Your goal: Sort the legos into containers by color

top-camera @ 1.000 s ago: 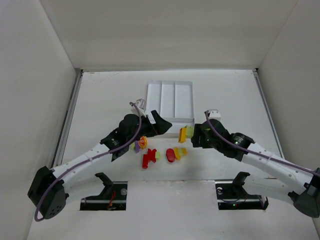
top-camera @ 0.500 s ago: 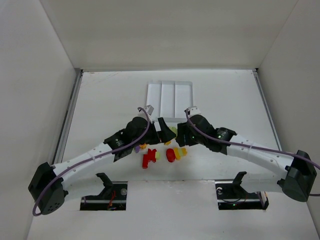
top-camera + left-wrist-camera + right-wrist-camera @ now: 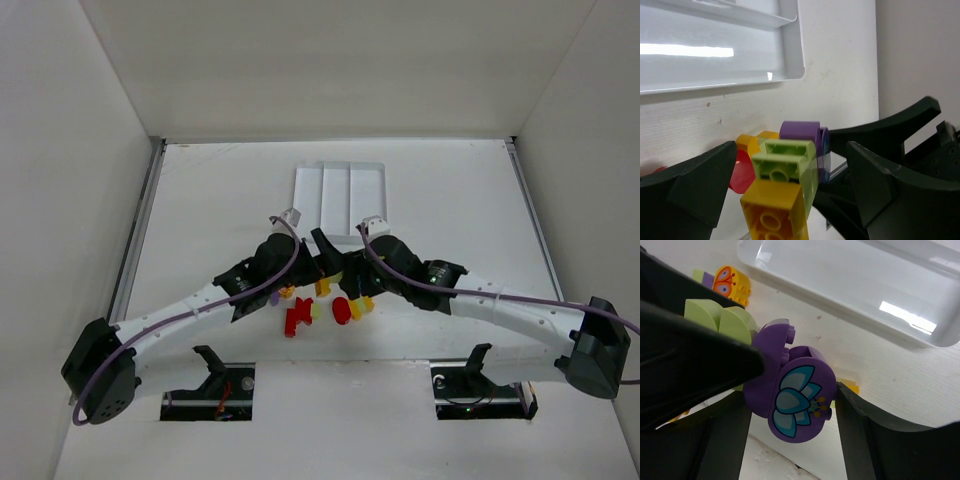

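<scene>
My right gripper [image 3: 792, 402] is shut on a purple lego with a flower print [image 3: 797, 395], the end of a joined stack. The stack's light green lego [image 3: 787, 162] and yellow lego [image 3: 775, 212] hang between the spread fingers of my left gripper [image 3: 790, 150], which is open and not touching them. In the top view both grippers meet at the stack [image 3: 324, 286], left gripper [image 3: 325, 262], right gripper [image 3: 347, 272], just in front of the white tray [image 3: 340, 185]. Loose legos lie below: red [image 3: 297, 317], red [image 3: 342, 310], yellow [image 3: 358, 305], purple [image 3: 273, 297].
The tray's near rim [image 3: 790, 75] shows close behind the stack; its compartments [image 3: 865, 285] look empty. A yellow lego with a butterfly print [image 3: 730, 284] lies on the table left of the stack. White walls enclose the table.
My right gripper has carried the stack left, toward the table's middle. My left gripper has come in from the left and now brackets the stack's yellow and green end.
</scene>
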Controlling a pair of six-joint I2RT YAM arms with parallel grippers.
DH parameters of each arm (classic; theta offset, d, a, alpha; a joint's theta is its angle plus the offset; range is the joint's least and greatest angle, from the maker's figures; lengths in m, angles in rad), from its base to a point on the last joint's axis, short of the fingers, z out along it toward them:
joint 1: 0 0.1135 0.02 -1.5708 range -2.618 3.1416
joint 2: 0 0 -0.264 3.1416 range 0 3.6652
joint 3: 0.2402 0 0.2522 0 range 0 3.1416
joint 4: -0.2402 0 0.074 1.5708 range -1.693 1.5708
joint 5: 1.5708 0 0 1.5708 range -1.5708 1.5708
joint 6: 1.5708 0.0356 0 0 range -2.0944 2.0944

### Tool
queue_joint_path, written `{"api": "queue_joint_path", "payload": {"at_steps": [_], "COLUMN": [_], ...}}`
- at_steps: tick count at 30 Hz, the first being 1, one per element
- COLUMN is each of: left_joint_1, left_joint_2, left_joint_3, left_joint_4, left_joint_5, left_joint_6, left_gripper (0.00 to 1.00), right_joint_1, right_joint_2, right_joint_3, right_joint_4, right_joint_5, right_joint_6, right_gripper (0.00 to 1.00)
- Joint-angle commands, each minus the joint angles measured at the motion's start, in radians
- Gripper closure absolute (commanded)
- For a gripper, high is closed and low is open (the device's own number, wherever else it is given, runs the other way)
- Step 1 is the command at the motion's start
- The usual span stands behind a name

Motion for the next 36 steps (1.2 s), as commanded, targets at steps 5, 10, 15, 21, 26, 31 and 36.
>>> {"api": "queue_joint_path", "payload": {"at_steps": [5, 10, 15, 21, 26, 31, 36], "left_joint_1": [0.001, -0.005, -0.003, -0.008, -0.013, -0.022, -0.039], "left_joint_2": [-0.048, -0.04, -0.045, -0.012, -0.009, 0.006, 0.026], "left_joint_3": [-0.068, -0.063, -0.068, -0.065, -0.066, -0.075, -0.075], "left_joint_4": [0.123, 0.107, 0.107, 0.132, 0.135, 0.158, 0.167], "left_joint_5": [-0.059, -0.064, -0.079, -0.076, -0.082, -0.078, -0.079], "left_joint_6": [-0.176, -0.174, -0.171, -0.174, -0.174, -0.197, -0.202], "left_gripper": [0.14, 0.28, 0.39, 0.5, 0.64, 0.65, 0.59], "right_joint_1": [0.016, 0.016, 0.013, 0.014, 0.017, 0.028, 0.036], "right_joint_2": [0.006, 0.006, 0.001, 0.002, 0.006, 0.004, 0.01], "right_joint_3": [0.019, 0.019, 0.009, 0.011, 0.006, -0.001, 0.0], "right_joint_4": [0.133, 0.135, 0.135, 0.141, 0.15, 0.181, 0.187], "right_joint_5": [-0.022, -0.019, -0.018, -0.022, -0.022, -0.05, -0.032], "right_joint_6": [0.013, 0.013, 0.013, 0.017, 0.022, 0.037, 0.043], "right_gripper": [0.42, 0.42, 0.42, 0.42, 0.42, 0.42, 0.42]}}
